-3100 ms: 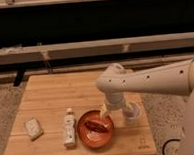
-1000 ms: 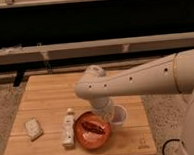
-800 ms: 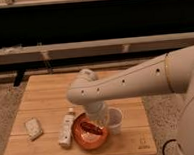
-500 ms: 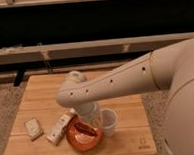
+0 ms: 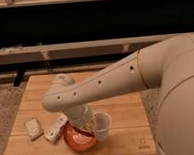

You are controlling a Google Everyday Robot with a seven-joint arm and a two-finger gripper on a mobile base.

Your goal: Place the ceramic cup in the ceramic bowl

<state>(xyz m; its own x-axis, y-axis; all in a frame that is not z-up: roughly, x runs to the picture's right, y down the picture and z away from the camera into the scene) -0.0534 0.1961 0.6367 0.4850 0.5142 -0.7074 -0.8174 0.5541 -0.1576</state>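
The white ceramic cup hangs at the right rim of the orange-brown ceramic bowl, near the front middle of the wooden table. My gripper reaches down from the wrist over the bowl's right side and is shut on the cup's left wall. The cup is held up above the table, slightly tilted. My wrist hides the bowl's back half.
A white tube with a cap lies tilted against the bowl's left side. A small wrapped packet lies at the table's left front. My large arm spans the table from the right. A dark bench runs behind.
My arm has swung left with the cup, from the table's right side to the bowl's right rim. The bowl has slid left and forward, and the tube has been pushed askew.
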